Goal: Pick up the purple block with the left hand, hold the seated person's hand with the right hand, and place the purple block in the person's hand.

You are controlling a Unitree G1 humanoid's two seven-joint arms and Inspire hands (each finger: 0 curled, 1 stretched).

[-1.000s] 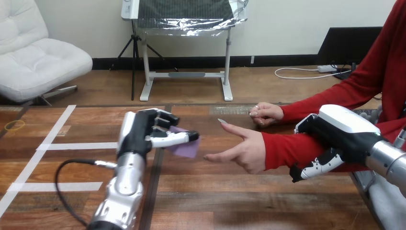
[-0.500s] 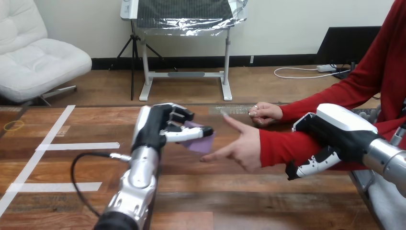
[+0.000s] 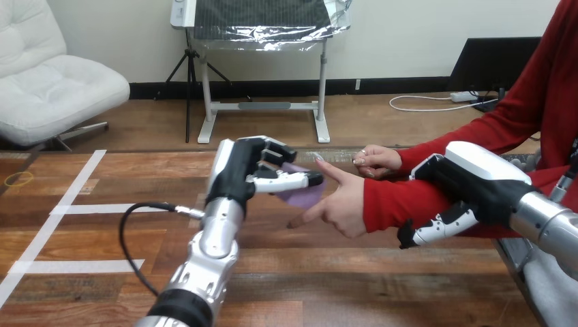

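While the purple block (image 3: 303, 196) is pinched between the thumb and curled fingers of the left hand (image 3: 245, 174), it is carried at the frame's centre, just beside the person's open hand (image 3: 341, 204).
Head view: the block is judged light and stiff enough for a fingertip pinch across its flat faces. Its smooth sides could slip if the pinch is loosened early. The right hand (image 3: 470, 187) is laid over the red-sleeved forearm at the right of the frame; whether it is closed round it cannot be told. One block, two robot hands and two hands of the person are counted, the person's other hand (image 3: 377, 160) being closed above centre right, near the far edge of the table (image 3: 341, 286).
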